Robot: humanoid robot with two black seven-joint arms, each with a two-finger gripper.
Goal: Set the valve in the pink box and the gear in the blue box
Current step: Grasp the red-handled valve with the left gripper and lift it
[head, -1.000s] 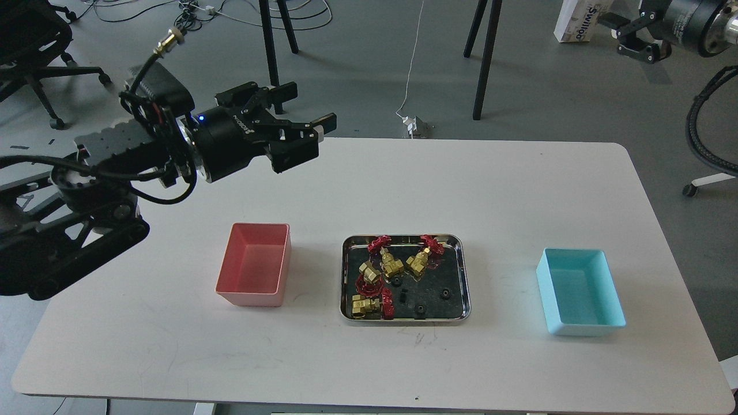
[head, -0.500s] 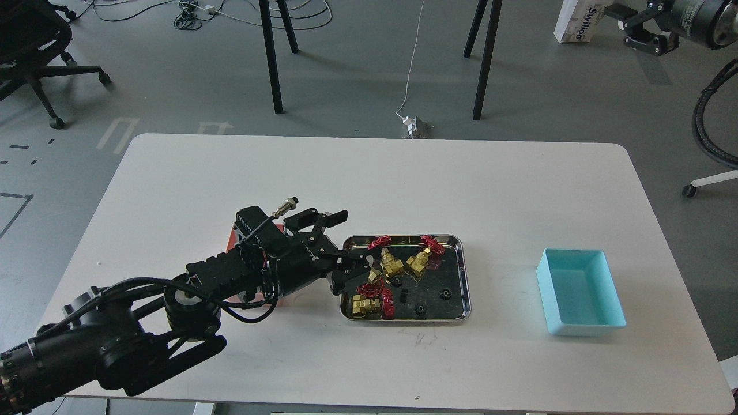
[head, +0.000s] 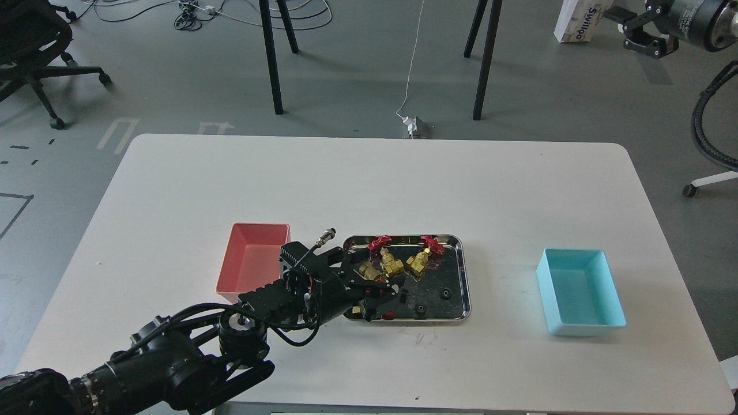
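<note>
The left arm reached in from the near left corner of the table (head: 173, 357), and its gripper (head: 377, 300) sat low over the near left part of the steel tray (head: 464, 276), where two valves had lain. Its fingers slanted slightly down over the tray, probably to take the nearest valve (head: 387, 314), of which only a red scrap and a bit of brass showed by the black fingers. The fingers were spread wide, not yet pinching it.

Just behind the gripper, a valve (head: 369, 270) lay against its upper side, and two more stood at the tray's far edge. A few gears (head: 444, 294) lay loose on the tray floor, apart from the valves.

The pink box (head: 233, 282) sat just left of the tray, a short carry for that arm; the blue box (head: 582, 328) sat well apart on the right. Both looked empty.

Farthest off, the right gripper (head: 637, 34) hung above the floor, beyond the table.
</note>
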